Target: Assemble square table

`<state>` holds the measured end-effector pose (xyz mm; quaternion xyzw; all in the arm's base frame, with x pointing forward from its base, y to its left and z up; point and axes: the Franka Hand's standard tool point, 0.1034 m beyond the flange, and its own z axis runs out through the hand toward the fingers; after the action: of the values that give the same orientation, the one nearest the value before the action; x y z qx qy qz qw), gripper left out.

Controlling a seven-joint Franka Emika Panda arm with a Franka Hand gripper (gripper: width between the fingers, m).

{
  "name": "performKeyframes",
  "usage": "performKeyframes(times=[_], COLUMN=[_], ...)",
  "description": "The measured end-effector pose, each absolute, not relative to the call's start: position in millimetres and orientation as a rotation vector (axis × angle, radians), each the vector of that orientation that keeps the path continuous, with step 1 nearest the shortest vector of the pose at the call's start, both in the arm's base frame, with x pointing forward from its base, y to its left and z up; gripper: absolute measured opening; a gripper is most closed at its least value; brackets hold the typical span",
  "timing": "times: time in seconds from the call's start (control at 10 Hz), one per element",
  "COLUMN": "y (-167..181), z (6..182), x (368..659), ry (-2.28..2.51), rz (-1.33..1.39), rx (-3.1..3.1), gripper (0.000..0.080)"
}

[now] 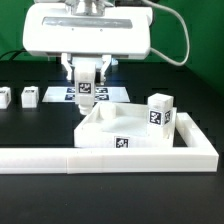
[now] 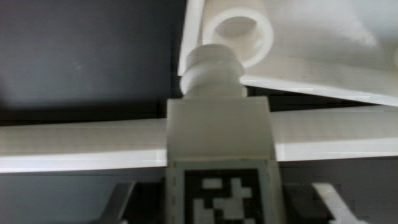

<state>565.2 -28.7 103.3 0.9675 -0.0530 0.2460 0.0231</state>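
Note:
The square table's white slab lies inside the rail's corner, with a tag on its near side. One leg block stands upright on its corner at the exterior view's right. My gripper hangs over the slab's near corner at the exterior view's left, shut on another tagged leg. In the wrist view this leg sits between my fingers, its rounded tip right beside the round corner socket. I cannot tell whether the tip touches the socket.
A long white L-shaped rail runs along the front and up the exterior view's right. Two loose leg blocks stand at the left. The marker board lies behind the gripper. A white bar crosses behind the held leg.

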Motion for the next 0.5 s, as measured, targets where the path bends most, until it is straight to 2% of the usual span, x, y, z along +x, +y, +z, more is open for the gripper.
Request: performKeyframes(times=[0.5], y=[-26.4], z=[101.1], x=[564.5], ry=[-0.162], rz=[0.825], rx=[2.966], gripper=[0.0287])
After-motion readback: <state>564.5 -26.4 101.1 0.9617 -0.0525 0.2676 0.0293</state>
